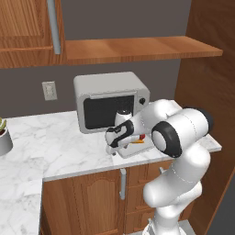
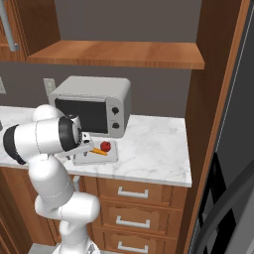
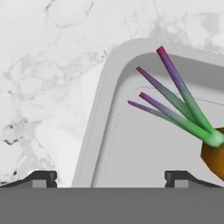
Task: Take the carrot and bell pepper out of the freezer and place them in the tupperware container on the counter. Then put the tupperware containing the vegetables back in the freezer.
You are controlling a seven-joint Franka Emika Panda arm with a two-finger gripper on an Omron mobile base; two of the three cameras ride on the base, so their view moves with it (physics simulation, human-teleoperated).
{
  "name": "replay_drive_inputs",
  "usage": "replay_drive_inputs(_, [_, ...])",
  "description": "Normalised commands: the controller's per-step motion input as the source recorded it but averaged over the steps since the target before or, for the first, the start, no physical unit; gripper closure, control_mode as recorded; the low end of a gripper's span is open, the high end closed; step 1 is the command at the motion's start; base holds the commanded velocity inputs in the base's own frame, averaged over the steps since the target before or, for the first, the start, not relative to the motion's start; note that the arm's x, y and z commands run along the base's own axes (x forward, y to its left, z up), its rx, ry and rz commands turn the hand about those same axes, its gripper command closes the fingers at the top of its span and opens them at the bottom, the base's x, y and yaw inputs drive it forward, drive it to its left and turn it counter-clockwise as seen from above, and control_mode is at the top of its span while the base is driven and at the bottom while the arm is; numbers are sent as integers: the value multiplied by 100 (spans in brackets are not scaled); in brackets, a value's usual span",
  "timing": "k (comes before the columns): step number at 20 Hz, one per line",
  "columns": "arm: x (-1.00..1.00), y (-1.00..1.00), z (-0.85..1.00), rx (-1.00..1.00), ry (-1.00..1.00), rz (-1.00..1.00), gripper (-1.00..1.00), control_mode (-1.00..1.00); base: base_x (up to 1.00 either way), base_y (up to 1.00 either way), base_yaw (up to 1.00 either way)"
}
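The light-grey tupperware container lies on the marble counter in front of the microwave. Inside it rest the dark-red bell pepper and the orange carrot. My gripper hovers over the container's left part, open and empty. In the hand view the container's rounded rim runs between my spread fingertips, and the carrot with its green leaves lies at the right. From the left base view the gripper points down at the container, carrot beside it. The grey freezer stands at far right.
A grey microwave stands right behind the container. A wooden shelf hangs above it, and a tall wooden panel borders the counter on the right. Drawers with metal handles sit below. A grey pot stands at far left.
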Motion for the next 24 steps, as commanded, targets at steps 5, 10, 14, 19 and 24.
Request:
replay_drive_inputs(5, [0,0,-29,0,-1,0,-100,-100,0,0,0])
replay_drive_inputs(10, [-7,9,-33,-1,-7,0,-100,-100,0,0,0])
replay_drive_inputs(14, [-10,21,-45,-2,-11,0,100,-100,0,0,0])
replay_drive_inputs(19, [0,10,-43,0,-7,0,100,-100,0,0,0])
replay_drive_inputs(24, [-4,0,-21,0,-8,0,100,-100,0,0,0])
